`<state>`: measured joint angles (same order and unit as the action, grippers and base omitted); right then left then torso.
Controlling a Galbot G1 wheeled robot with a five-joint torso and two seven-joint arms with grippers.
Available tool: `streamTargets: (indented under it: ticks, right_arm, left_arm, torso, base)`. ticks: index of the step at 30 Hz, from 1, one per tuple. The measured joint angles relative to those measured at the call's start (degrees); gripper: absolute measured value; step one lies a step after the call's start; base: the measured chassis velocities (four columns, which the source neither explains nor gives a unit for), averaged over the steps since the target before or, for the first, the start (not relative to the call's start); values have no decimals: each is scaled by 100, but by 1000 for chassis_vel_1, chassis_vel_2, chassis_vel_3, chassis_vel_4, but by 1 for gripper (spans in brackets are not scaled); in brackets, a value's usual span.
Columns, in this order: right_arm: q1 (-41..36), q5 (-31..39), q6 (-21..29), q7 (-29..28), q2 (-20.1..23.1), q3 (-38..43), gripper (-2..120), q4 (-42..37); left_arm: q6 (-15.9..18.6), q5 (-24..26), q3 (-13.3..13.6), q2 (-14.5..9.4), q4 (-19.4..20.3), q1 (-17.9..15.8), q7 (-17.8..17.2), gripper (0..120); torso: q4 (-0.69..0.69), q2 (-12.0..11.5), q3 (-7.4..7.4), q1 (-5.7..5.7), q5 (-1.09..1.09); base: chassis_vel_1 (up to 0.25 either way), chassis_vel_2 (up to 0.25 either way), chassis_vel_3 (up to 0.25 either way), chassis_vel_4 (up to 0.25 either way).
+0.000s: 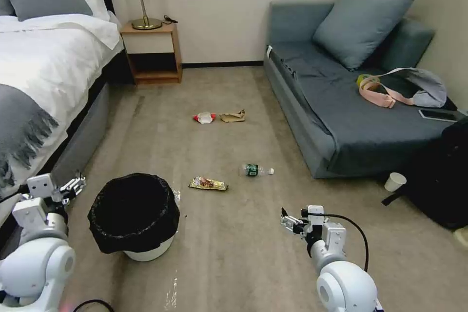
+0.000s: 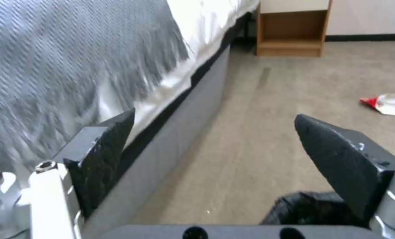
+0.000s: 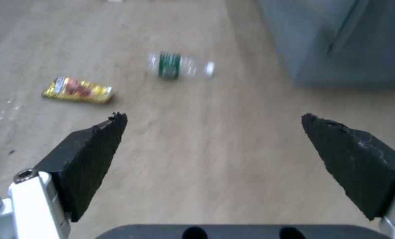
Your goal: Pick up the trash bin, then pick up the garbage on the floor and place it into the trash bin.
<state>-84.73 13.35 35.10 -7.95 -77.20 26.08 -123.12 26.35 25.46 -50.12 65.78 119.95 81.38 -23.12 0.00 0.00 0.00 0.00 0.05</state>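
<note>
Looking down from the head: trash bin (image 1: 134, 217) upright on the floor (image 1: 234, 248), near the bed (image 1: 44, 87), black liner folded over the white rim; likely light and thin-walled, liner slippery, so best pinched at the rim through bag and plastic together. Left pincer (image 1: 74, 186) hanging just beside the bin on the bed side, apart from it, holding nothing. Right pincer (image 1: 288, 221) low over bare floor, well apart from the bin. Yellow wrapper (image 1: 208, 184) and bottle (image 1: 256, 170) lying ahead between the arms; red-and-white wrapper (image 1: 204, 118) and brown paper (image 1: 232, 116) farther off, side by side

From the left wrist: jaws spread wide, empty, left pincer (image 2: 215, 132) facing along the bed's edge, a dark slice of bin liner (image 2: 310, 207) by one finger, red-and-white wrapper (image 2: 388, 104) beyond

From the right wrist: jaws released and wide, right pincer (image 3: 214, 124) over carpet, yellow wrapper (image 3: 78, 90) flat and flimsy, probably needing a scrape-and-pinch at an edge; bottle (image 3: 178, 65) on its side, light, round, prone to rolling, best taken across the labelled middle
</note>
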Motion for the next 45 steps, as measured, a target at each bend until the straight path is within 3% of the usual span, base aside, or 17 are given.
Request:
streamTargets:
  ticks: [1,3,5,7,11,20,28,33,45]
  right_arm:
    - [88,2,24,244,230,202,100,-64]
    - [121,7,24,327,297,243,100,-67]
    - [206,19,14,462,386,287,100,-14]
    - [269,17,-37,497,397,281,100,47]
    - [327,-21,-105,510,356,233,100,145]
    - [335,-229,-267,547,229,137,100,284]
    - [331,-290,-320,560,178,115,100,325]
    - [323,-292,-342,567,173,118,100,315]
    - [313,-6,-392,611,117,4,100,280]
  left_arm:
    - [87,47,-21,-33,-28,-46,-14,97]
    - [125,69,-27,-50,-47,-69,-15,97]
    - [320,221,-53,-150,-151,-164,-36,97]
    - [644,504,-45,-271,-302,-252,-66,96]
    - [966,645,79,-416,-584,-391,-69,94]
    - [1300,625,359,-499,-864,-658,156,86]
    - [1318,185,788,-376,-1225,-754,291,88]
    - [1257,-10,1096,-282,-1671,-933,306,88]
    - [1071,-216,1460,-104,-2431,-1195,397,91]
  torso:
    - [2,0,0,0,-15]
    - [1,0,0,0,-14]
    - [-1,0,0,1,2]
    - [1,0,0,0,-8]
    - [1,0,0,0,-5]
    - [0,0,0,0,-3]
    - [0,0,0,0,-5]
    - [0,0,0,1,-4]
    - [0,0,0,0,-5]
  base:
    - [0,0,0,0]
    - [0,0,0,0]
    - [0,0,0,0]
    - [0,0,0,0]
    - [0,0,0,0]
    - [0,0,0,0]
    - [0,0,0,0]
    - [0,0,0,0]
    - [0,0,0,0]
